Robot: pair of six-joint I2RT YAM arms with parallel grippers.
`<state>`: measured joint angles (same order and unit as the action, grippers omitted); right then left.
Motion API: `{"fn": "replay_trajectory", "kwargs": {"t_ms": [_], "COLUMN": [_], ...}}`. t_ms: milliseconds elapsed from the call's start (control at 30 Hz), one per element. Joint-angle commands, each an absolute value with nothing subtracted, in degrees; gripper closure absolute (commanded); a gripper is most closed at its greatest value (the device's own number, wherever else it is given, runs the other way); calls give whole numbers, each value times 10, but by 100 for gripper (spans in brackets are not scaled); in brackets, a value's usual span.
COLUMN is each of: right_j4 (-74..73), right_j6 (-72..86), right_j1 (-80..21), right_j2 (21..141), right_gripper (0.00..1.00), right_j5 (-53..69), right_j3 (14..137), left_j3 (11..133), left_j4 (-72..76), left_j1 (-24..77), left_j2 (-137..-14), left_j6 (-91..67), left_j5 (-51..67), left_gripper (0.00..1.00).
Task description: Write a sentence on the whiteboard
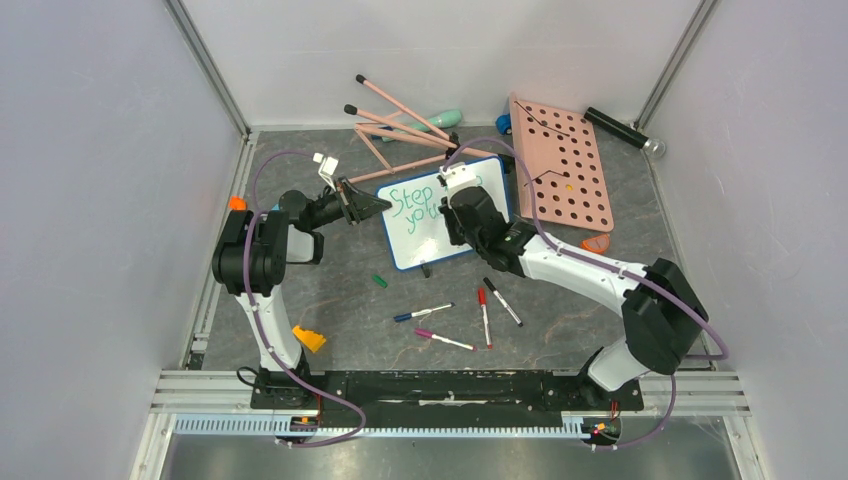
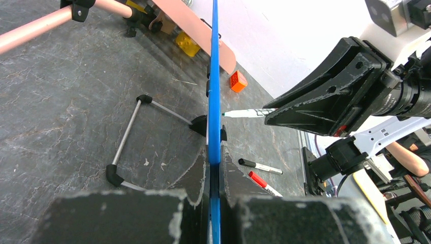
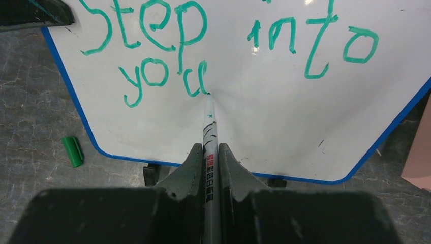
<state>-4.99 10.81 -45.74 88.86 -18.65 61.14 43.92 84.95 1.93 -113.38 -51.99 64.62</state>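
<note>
With the left pincer (image 2: 214, 168) clamped on the whiteboard (image 3: 284, 117) frame, the right pincer (image 3: 209, 152), closed around a green marker (image 3: 209, 117), is partway through the sentence (image 3: 183, 35) at "you", so an "r" seems next.

Whiteboard (image 2: 214, 76) edge-on between left jaws

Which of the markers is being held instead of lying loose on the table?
The marker clamped in the right fingers, tip touching the whiteboard. The blue, pink, red and black markers lie free.
</note>
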Motion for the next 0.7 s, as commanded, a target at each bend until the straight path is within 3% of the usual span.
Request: {"fn": "replay_trajectory", "kwargs": {"t_ms": [0, 667], "right_j4": [-44, -52], "right_j6": [102, 82], "right_j1": [-455, -453], "right_j2": [854, 908], "right_gripper": [100, 100], "right_j5": [-189, -208], "right_j3": [625, 681], "left_j3": [454, 455], "left_j4": [892, 892], "left_j1": [15, 15], "left_j2": [-1134, -1134], "left_j6": [-493, -494], "left_j5": [653, 653], "left_gripper": [98, 98]}}
